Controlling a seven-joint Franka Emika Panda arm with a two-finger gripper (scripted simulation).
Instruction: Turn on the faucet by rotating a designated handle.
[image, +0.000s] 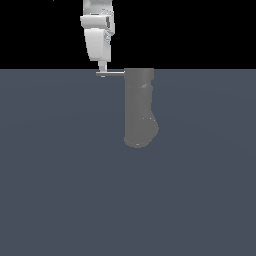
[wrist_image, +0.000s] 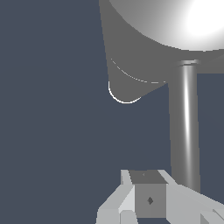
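Note:
The faucet (image: 139, 107) is a thick matte grey column with a rounded, bulging end, lying on the dark floor. Its handle (image: 114, 73), a thin light-grey rod, sticks out sideways toward the exterior view's left. My white gripper (image: 102, 73) hangs straight down over the rod's outer tip, its narrow fingers touching or nearly touching it. In the wrist view the faucet (wrist_image: 140, 48) looms large, and the handle (wrist_image: 186, 127) runs right beside my gripper (wrist_image: 148, 186), not between the fingers. The fingers appear shut together with nothing held.
A flat, dark blue-grey floor (image: 60, 190) spreads all around the faucet. The background above it is black. No other objects show in either view.

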